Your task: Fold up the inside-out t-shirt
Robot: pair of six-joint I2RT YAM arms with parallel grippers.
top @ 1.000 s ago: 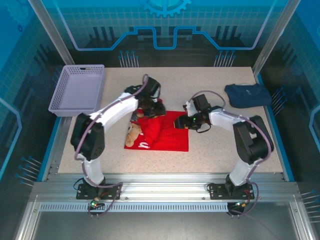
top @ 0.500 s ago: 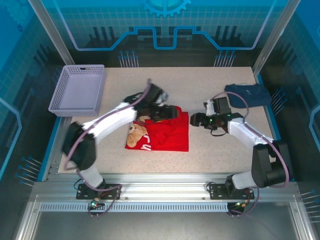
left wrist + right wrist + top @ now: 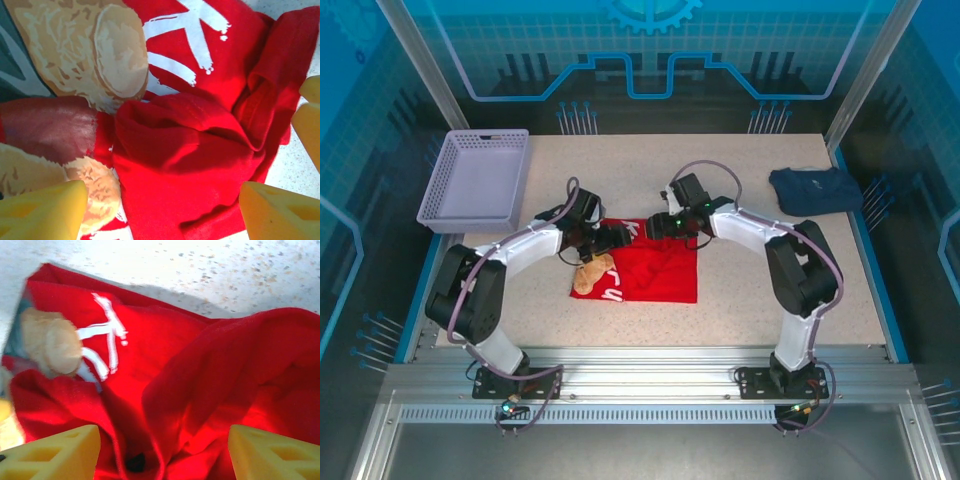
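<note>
The inside-out t-shirt lies rumpled and partly folded near the middle of the tabletop, with its tan-and-white print facing up on its left side. The 2 grippers sit close together at its far edge. The left gripper has its jaws spread wide over bunched red cloth, gripping nothing. The right gripper is likewise wide apart above a raised fold.
</note>
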